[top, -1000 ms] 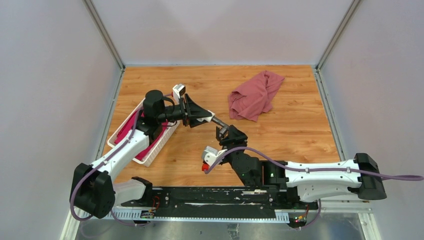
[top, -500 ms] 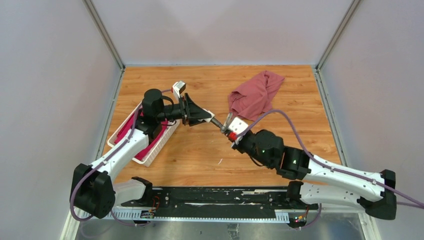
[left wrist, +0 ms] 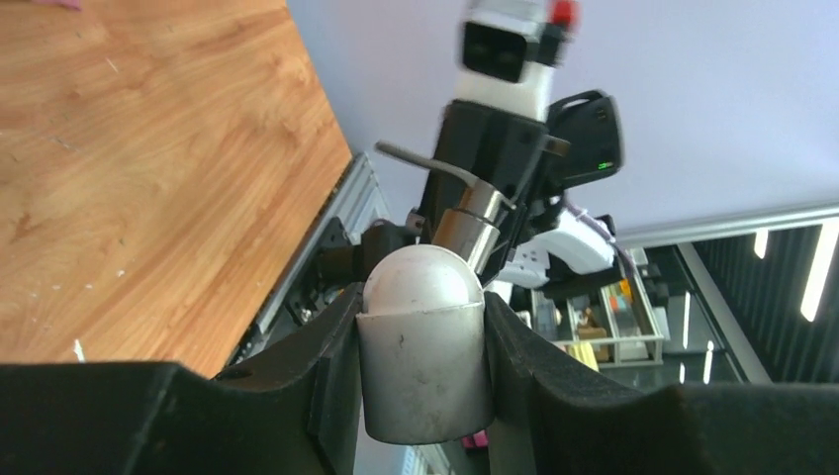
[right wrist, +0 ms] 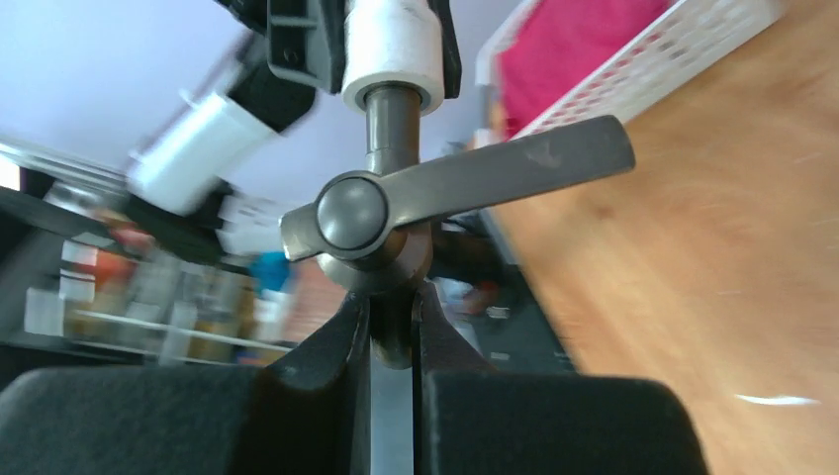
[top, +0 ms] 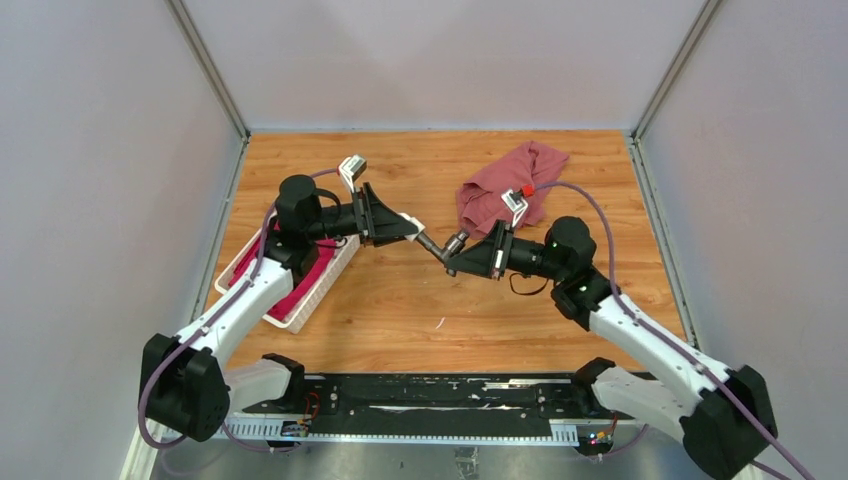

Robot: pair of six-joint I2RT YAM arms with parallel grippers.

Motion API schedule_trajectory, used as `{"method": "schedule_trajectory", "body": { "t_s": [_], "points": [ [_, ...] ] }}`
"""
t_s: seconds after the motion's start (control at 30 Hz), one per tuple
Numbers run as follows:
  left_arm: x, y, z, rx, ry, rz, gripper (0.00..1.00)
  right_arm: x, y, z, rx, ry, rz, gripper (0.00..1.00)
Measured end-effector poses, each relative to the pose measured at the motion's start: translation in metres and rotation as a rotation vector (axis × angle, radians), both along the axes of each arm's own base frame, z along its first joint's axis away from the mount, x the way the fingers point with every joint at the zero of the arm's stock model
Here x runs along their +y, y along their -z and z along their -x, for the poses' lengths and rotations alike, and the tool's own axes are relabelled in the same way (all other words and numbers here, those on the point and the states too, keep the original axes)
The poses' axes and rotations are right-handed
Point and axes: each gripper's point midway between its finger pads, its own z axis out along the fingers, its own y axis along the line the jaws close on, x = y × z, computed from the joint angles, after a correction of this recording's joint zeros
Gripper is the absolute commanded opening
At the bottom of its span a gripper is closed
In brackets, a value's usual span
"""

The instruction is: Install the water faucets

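The water faucets hang in mid-air over the table's middle, joined end to end. The stubby white fitting [left wrist: 423, 351] sits between the left gripper's fingers, and my left gripper [top: 414, 229] [left wrist: 423, 309] is shut on it. Out of the fitting's far end sticks the dark grey T-shaped tap [top: 441, 246] [right wrist: 394, 210], its stem entering the white fitting [right wrist: 393, 54]. Its lever [right wrist: 514, 166] points right in the right wrist view. My right gripper [top: 453, 266] [right wrist: 393, 305] comes from the right and is shut on the tap's lower stub.
A dusty-red cloth [top: 510, 188] lies crumpled behind the right gripper. A white slatted basket [top: 310, 298] with magenta fabric sits under the left forearm at the table's left side. Grey walls close in the left, right and far edges.
The right arm has swung from the near middle round to the right side, and its jaws have gone from open to shut on the tap. The left gripper has barely moved, holding the fitting.
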Motion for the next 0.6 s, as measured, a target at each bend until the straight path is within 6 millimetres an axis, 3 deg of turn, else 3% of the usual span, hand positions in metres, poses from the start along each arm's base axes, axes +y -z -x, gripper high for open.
{"method": "schedule_trajectory", "body": {
  "t_s": [0.13, 0.3, 0.4, 0.6],
  "points": [
    [0.004, 0.005, -0.006, -0.013, -0.028, -0.014, 0.00, 0.005, 0.005, -0.004, 0.285, -0.081, -0.221, 0.49],
    [0.000, 0.005, 0.011, -0.059, 0.049, -0.018, 0.00, 0.003, 0.004, -0.013, 0.450, -0.087, -0.296, 0.80],
    [-0.001, 0.002, 0.019, -0.066, 0.084, -0.011, 0.00, -0.009, -0.001, -0.003, 0.378, -0.041, -0.227, 0.92],
    [-0.002, 0.001, 0.020, -0.018, 0.083, -0.002, 0.00, -0.054, -0.053, 0.001, -0.072, 0.211, -0.010, 0.93]
  ]
}}
